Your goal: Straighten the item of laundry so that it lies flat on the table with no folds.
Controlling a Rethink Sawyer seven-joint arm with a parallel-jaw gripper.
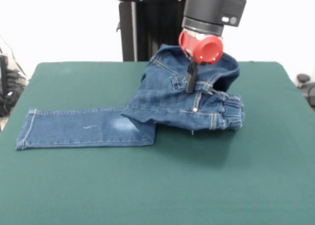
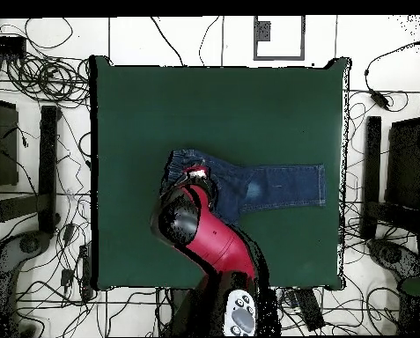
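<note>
The item of laundry, a pair of small blue jeans (image 1: 162,99), lies on the green table (image 1: 162,185). One leg stretches flat to the left, ending in a hem. The waist and other leg are bunched and folded over at the right, with fabric pulled up in a hump. My gripper (image 1: 191,80) comes down into that hump, its thin black fingers together, pinching the denim near a pocket. In the overhead view the jeans (image 2: 275,187) sit at the table's (image 2: 160,106) middle, and the arm covers their left end, with the gripper (image 2: 198,182) at the bunched part.
Green felt surrounds the jeans on all sides. Beyond the table edges the floor holds tangled cables (image 2: 37,70) and black stands (image 2: 47,167).
</note>
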